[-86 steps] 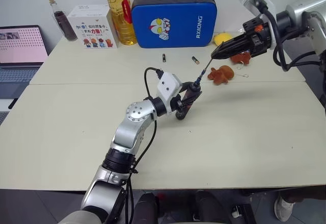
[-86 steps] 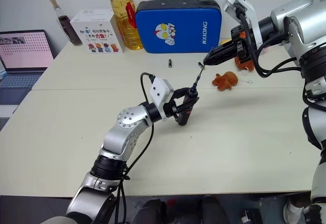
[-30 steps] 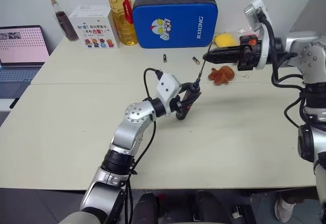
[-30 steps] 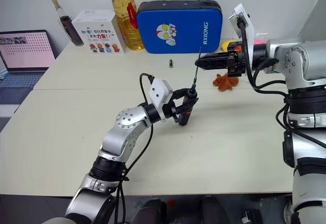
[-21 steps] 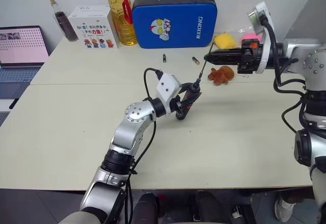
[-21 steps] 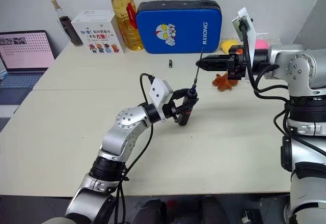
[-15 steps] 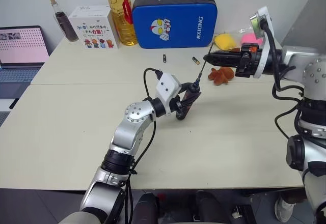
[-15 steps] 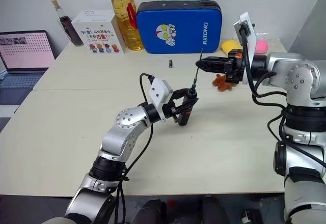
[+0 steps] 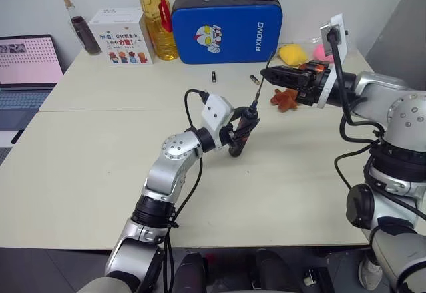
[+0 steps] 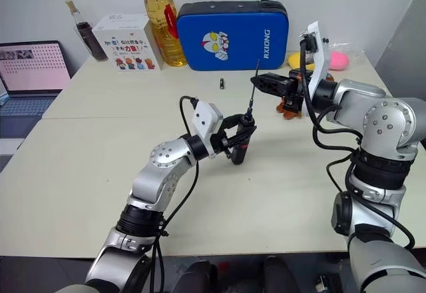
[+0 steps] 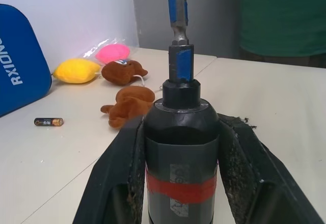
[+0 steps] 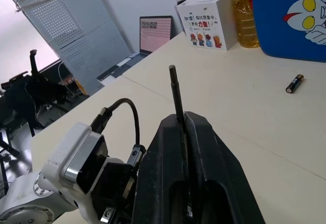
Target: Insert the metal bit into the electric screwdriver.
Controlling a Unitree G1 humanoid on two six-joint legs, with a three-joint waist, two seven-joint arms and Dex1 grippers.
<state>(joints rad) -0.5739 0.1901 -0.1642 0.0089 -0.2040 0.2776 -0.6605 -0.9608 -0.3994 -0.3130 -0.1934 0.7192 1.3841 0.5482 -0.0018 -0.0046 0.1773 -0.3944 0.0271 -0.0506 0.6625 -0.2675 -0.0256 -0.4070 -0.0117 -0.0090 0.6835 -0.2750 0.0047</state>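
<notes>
One laptop [image 9: 26,56] is seen at the far left edge, then one dark sauce bottle [image 9: 78,26], one white carton [image 9: 122,34] and one oil bottle [image 9: 157,16] along the upper left. One blue case [image 9: 227,26] is stood at top centre, with two small batteries [image 9: 213,76] lying before it. At centre the left gripper [image 9: 239,133] is clamped on the electric screwdriver [image 9: 242,130], tilted up-right. The metal bit [image 10: 254,88] is pinched upright in the closed right gripper [image 9: 267,74], right of centre, its lower end at the screwdriver's tip. Behind, two brown plush toys [image 9: 285,98], one yellow [image 9: 292,54] and one pink toy [image 10: 339,60] are noted at upper right
</notes>
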